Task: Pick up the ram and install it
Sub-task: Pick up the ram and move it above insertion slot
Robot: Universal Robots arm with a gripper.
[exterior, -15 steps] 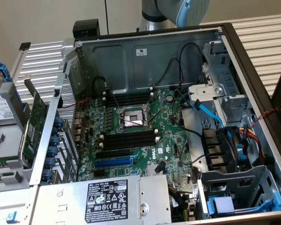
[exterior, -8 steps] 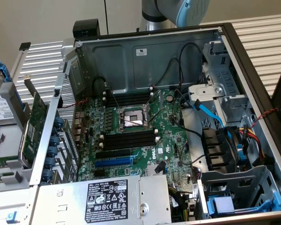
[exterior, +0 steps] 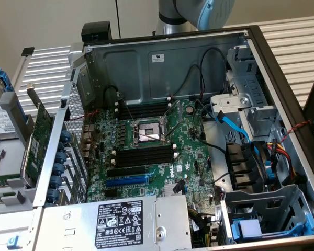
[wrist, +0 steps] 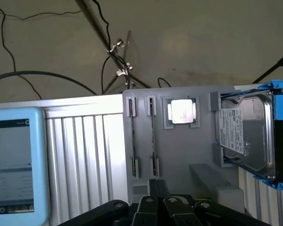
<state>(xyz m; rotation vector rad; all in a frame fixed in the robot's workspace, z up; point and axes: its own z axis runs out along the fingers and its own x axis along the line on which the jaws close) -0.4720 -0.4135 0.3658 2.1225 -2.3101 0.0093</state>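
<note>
A thin dark strip, which looks like the ram seen edge-on, stands in each of two narrow slots of a grey holder. My gripper hangs above the holder near one slot's end, its black fingers pressed together and holding nothing. In the exterior view the open computer case shows the motherboard. Black memory slots with white end clips lie above and below the processor socket. Part of the arm rises behind the case.
On the holder lie a silver processor chip and a hard drive in a blue caddy. A pale blue screen device sits beside it on the slatted table. A green expansion card leans outside the case at the exterior view's left.
</note>
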